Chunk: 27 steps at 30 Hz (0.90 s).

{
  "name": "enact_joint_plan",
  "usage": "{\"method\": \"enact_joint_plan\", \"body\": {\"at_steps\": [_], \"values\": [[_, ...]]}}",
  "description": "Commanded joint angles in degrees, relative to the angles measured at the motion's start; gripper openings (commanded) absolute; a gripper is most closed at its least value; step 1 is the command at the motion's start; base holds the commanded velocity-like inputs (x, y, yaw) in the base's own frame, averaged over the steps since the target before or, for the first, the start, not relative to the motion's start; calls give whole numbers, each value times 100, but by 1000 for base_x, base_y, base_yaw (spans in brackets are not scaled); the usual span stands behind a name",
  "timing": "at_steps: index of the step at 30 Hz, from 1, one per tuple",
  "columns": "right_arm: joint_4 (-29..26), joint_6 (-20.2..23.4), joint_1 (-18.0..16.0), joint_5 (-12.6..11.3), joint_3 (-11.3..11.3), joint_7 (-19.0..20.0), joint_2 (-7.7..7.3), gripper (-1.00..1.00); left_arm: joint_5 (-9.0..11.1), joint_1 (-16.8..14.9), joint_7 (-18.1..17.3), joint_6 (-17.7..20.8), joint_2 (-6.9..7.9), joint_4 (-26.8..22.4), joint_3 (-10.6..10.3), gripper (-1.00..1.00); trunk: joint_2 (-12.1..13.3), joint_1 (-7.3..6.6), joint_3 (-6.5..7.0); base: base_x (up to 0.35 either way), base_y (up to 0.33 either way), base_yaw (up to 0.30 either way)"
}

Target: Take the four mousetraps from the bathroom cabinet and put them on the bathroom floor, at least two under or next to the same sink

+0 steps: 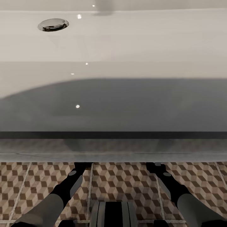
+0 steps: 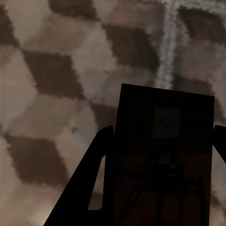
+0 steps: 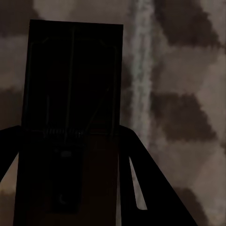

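Both arms are being reached forward and down under the front edge of the white sink (image 1: 113,41). A mousetrap (image 2: 162,160) is being clamped in the left gripper (image 2: 160,188), another mousetrap (image 3: 70,117) in the right gripper (image 3: 70,179), each held just above the cube-patterned floor (image 1: 126,183).

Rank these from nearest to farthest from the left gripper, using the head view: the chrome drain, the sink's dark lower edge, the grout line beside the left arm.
1. Grout line, on the floor just inboard of the left gripper.
2. Sink's dark lower edge, above the gripper.
3. Chrome drain, far up in the basin, at the view's upper left.
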Motion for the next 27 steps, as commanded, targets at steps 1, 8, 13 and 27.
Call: {"method": "enact_joint_plan", "body": {"at_steps": [1, 8, 13, 27], "values": [[-1, -7, -2, -81, 47, -19, -6, -100, 42, -3, 65, -26, 7, 2, -51, -100, -1, -1, -3, 0, 0, 0], [-1, -8, 0, -86, 48, -19, -6, -100, 42, -6, 65, -26, 11, 2, -51, -100, -1, -1, -3, 0, 0, 0], [-1, -8, -2, -83, 42, -19, -6, -100, 42, -5, 65, -26, 11, 2, -51, -100, -1, -1, -3, 0, 0, 0], [-18, -157, -1, -80, 41, -19, -6, -100, 42, -6, 65, -19, 6, 2, -51, -100, -1, -1, -3, 0, 0, 0]]}}
